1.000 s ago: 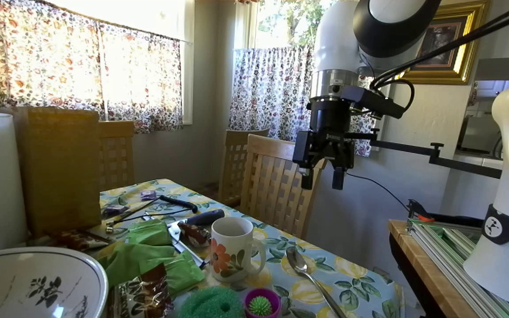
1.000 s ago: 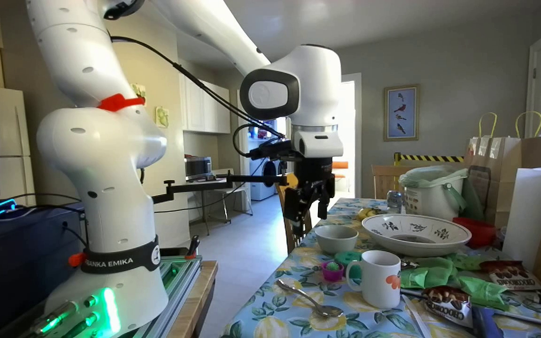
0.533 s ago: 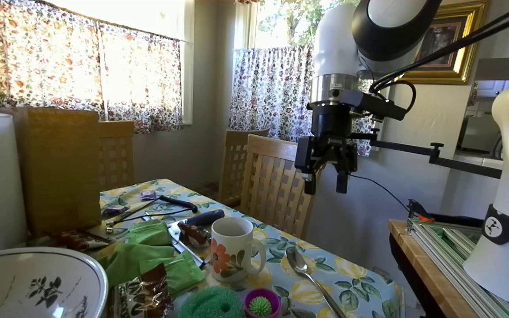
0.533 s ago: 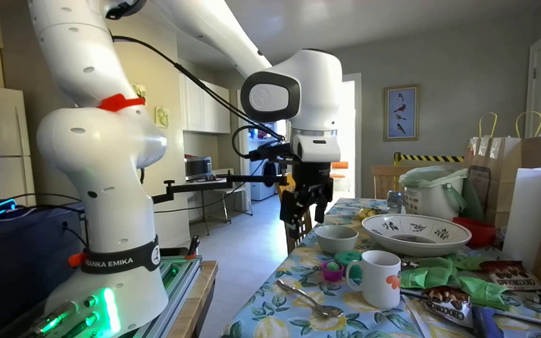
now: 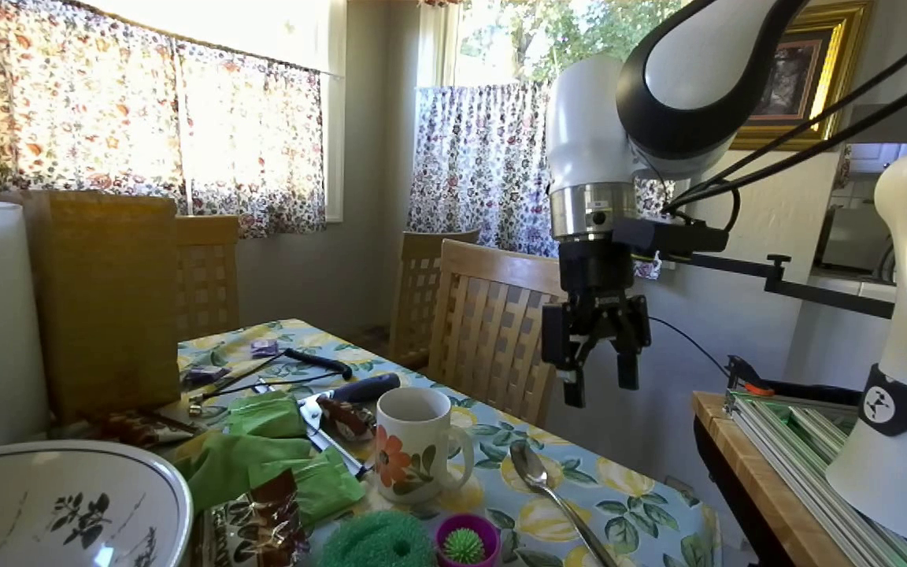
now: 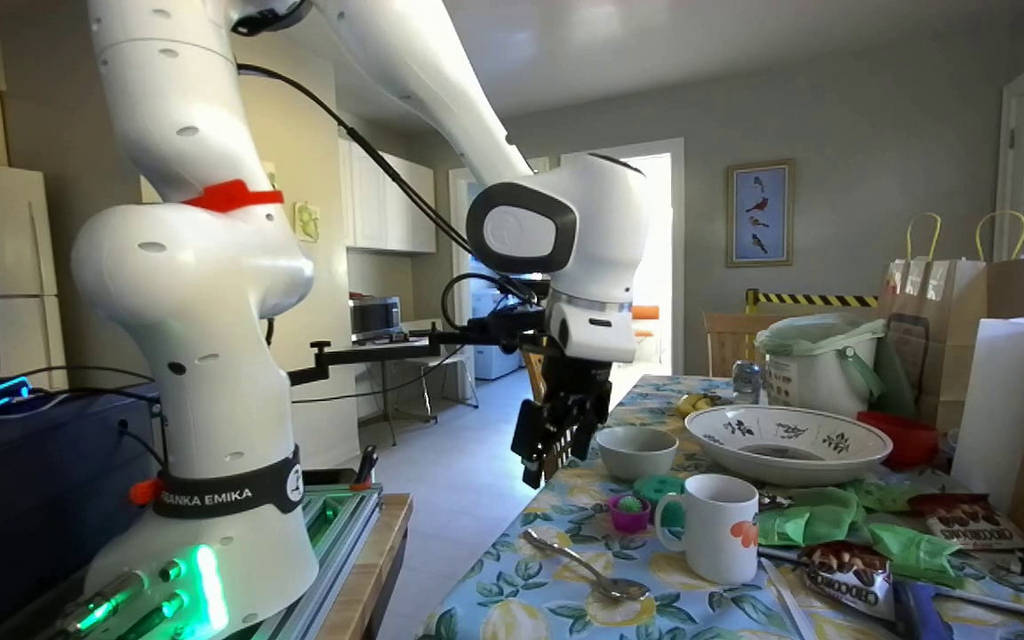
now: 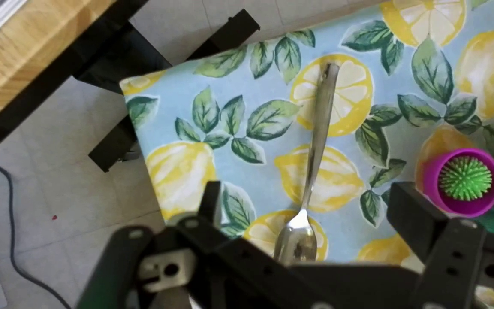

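My gripper (image 5: 601, 384) is open and holds nothing. It hangs in the air above the table's corner and also shows in an exterior view (image 6: 556, 459). In the wrist view its two fingers stand wide apart, with a metal spoon (image 7: 317, 146) seen between them, below. The spoon lies on the lemon-print tablecloth (image 7: 255, 171); the tip of its bowl is hidden behind the gripper's body. The spoon shows in both exterior views (image 5: 530, 463) (image 6: 623, 588). A magenta cup (image 7: 433, 184) with a green spiky ball (image 7: 465, 178) stands right of the gripper in the wrist view.
A flowered white mug (image 5: 414, 465) stands near the spoon, beside a green sponge (image 5: 375, 542). A grey bowl (image 6: 636, 453) and a wide patterned bowl (image 6: 788, 436) stand farther along. Green wrappers (image 5: 249, 465) and a chair (image 5: 493, 331) are near. A wooden bench edge (image 7: 37, 51) adjoins.
My gripper has come down and drawn back a little toward the robot's base, tilting slightly. Its jaws have stayed open. The things on the table have not moved.
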Controlling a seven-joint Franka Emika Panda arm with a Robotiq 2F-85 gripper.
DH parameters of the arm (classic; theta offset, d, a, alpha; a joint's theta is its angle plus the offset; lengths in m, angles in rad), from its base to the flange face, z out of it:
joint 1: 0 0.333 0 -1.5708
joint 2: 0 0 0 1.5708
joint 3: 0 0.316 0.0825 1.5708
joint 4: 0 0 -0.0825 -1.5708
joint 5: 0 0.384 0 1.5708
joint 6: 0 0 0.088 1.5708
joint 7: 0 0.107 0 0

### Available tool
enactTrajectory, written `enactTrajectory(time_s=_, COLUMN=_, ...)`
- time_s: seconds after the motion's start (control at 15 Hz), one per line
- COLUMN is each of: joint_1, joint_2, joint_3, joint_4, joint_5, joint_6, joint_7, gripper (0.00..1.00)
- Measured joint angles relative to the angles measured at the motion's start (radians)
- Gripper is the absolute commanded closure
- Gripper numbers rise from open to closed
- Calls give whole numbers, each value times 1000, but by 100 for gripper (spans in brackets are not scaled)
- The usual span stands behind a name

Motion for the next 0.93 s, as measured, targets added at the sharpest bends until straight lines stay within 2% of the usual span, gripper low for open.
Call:
enactTrajectory(time_s=0.53, joint_1=48, joint_2=236, joint_3=5, joint_4=-1, joint_5=48, joint_6=216, joint_7=-2, gripper=0)
enactTrajectory(time_s=0.73, joint_1=59, joint_2=328, joint_3=16, joint_4=0, joint_5=132, joint_6=300, joint_7=-33, gripper=0)
enactTrajectory(time_s=0.93, joint_1=58, joint_2=384, joint_3=54, joint_4=0, joint_5=271, joint_6=364, joint_7=-102, gripper=0)
